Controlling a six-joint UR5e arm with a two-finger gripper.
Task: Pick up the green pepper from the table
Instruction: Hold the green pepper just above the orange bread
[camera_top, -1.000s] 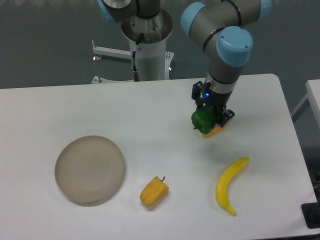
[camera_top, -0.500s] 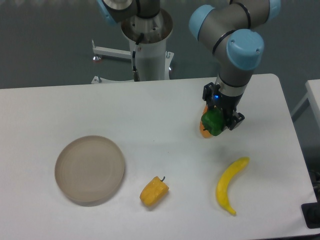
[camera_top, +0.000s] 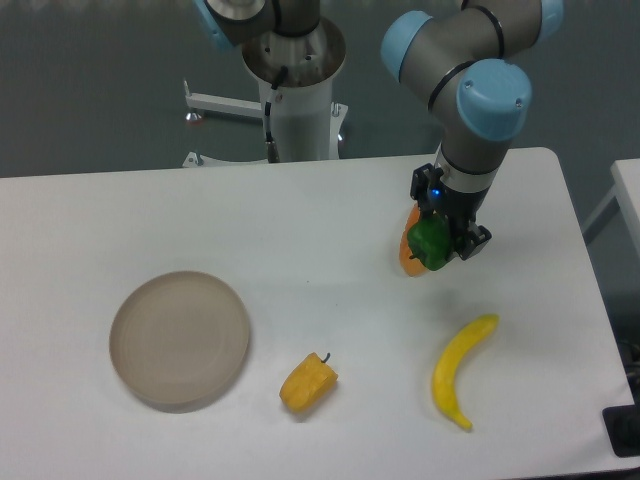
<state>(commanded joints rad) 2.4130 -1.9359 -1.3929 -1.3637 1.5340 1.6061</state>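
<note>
The small glossy dark-green bell pepper (camera_top: 430, 243) sat pinched between the 2 black fingers (camera_top: 462, 240) of the arm's gripper (camera_top: 440, 243), toward the right rear part of the large white rectangular worktop (camera_top: 300, 220). The pepper hung well above the surface. An orange rounded object (camera_top: 407, 250) showed just behind the pepper on its left edge (mostly hidden, so its shape was unclear). A small blue light glowed on the gripper body above the pepper.

Nearer the front, a curved yellow banana (camera_top: 458, 369) lay well apart from the pepper, to the right. A yellow-orange pepper with a short dark stem (camera_top: 307, 382) lay near the front middle. A round beige plate (camera_top: 180, 338) rested on the left side.
</note>
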